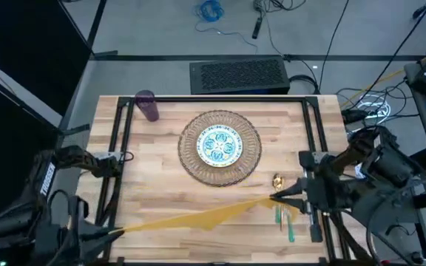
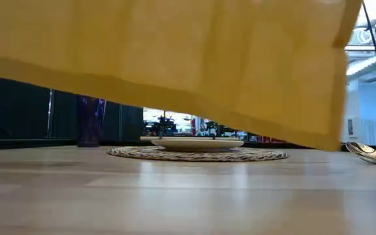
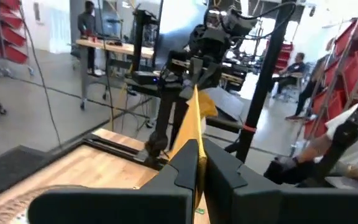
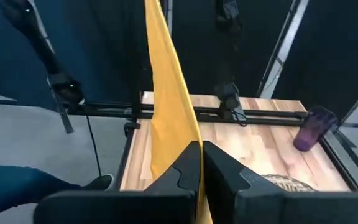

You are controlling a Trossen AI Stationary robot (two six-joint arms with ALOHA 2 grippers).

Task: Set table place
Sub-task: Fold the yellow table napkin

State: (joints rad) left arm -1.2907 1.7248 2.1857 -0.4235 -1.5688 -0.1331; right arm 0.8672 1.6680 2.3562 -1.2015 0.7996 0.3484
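A mustard-yellow napkin [image 1: 198, 216] hangs stretched above the table's near part between my two grippers; in the low view the napkin [image 2: 175, 52] fills the top. My left gripper [image 1: 115, 232] is shut on its left end, my right gripper [image 1: 276, 196] on its right end. The teal-patterned plate [image 1: 220, 145] sits on the round straw mat [image 1: 191, 166] at the table's middle. The purple cup [image 1: 148, 105] stands at the far left. A gold spoon [image 1: 278, 179] and teal-handled cutlery [image 1: 290, 233] lie on the wood beside my right gripper. My left gripper pinches the napkin's left end [image 3: 197, 163] between its two fingers, coming in level from the table's left. The cloth runs taut from the fingers toward the other arm, clear of the table. My right gripper pinches the napkin's right end [image 4: 196, 149] between its two fingers, level from the table's right. The cloth stands on edge as a band and its lower edge [image 2: 240, 127] hangs above the wood.
A black metal frame [image 1: 220, 100] runs round the table [image 1: 161, 185], with rails at left and right. A dark box [image 1: 237, 75] sits beyond the far edge. Bare wood lies between the mat and the near edge, under the napkin. People show in the room beyond.
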